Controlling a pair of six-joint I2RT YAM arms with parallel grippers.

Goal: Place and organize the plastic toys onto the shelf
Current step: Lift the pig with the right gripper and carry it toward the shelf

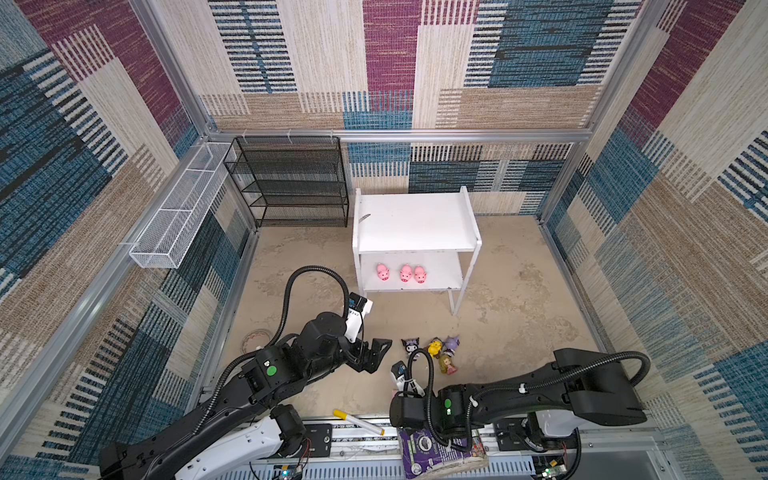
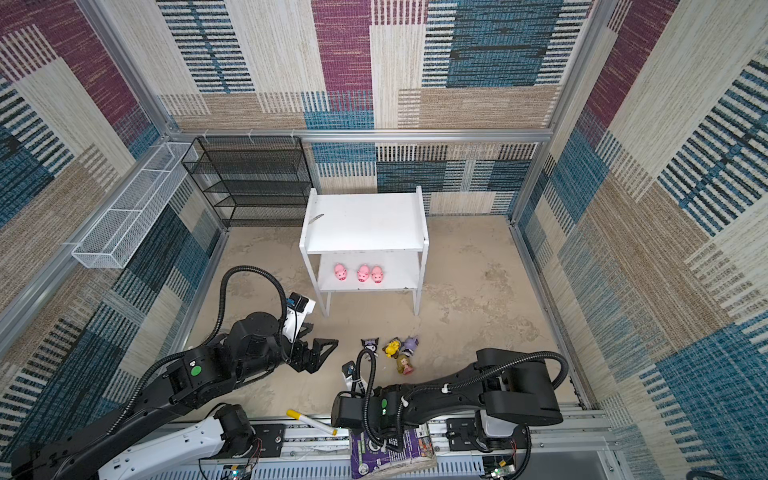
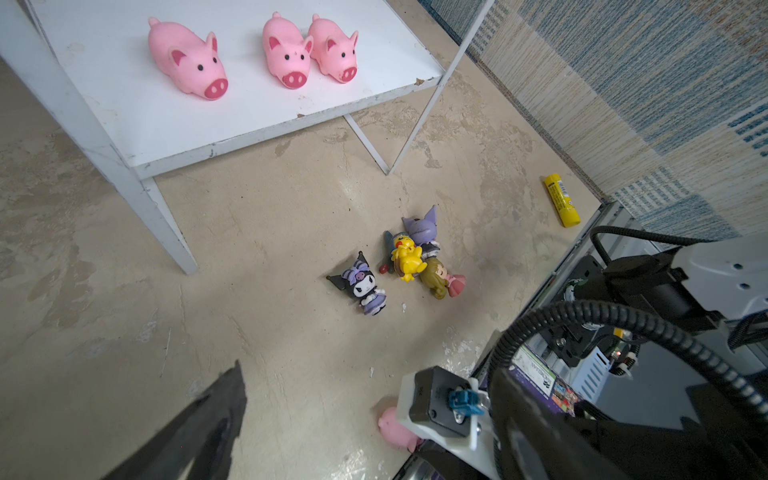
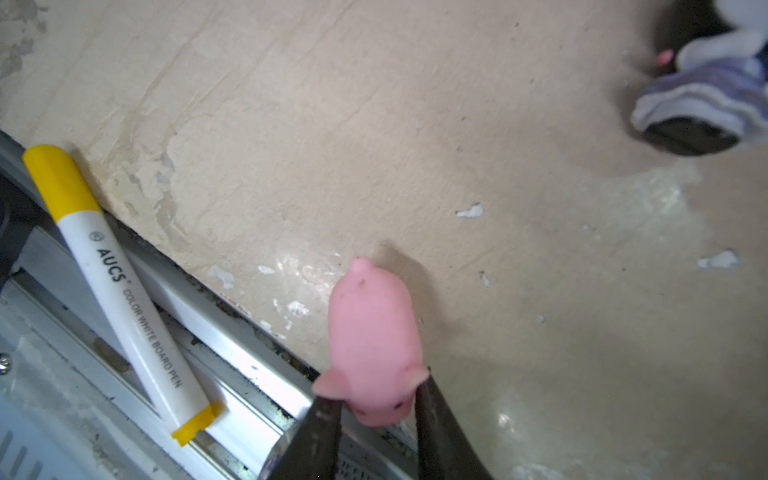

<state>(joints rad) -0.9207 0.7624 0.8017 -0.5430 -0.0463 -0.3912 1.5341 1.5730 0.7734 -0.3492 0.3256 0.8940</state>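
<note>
The right gripper (image 4: 376, 395) has its jaws pinching the stray pink pig (image 4: 374, 332) by the head at the surface (image 4: 374, 124) edge, likely bound for the three pigs (image 1: 401, 273) on the shelf (image 1: 415, 220) lower board; the left gripper (image 1: 374, 355) has its jaws wide and empty.

Pink pig (image 4: 374, 332), white shelf (image 1: 415, 220), yellow-capped white marker (image 4: 124, 291), striped blue-maroon walls (image 1: 390, 54).
</note>
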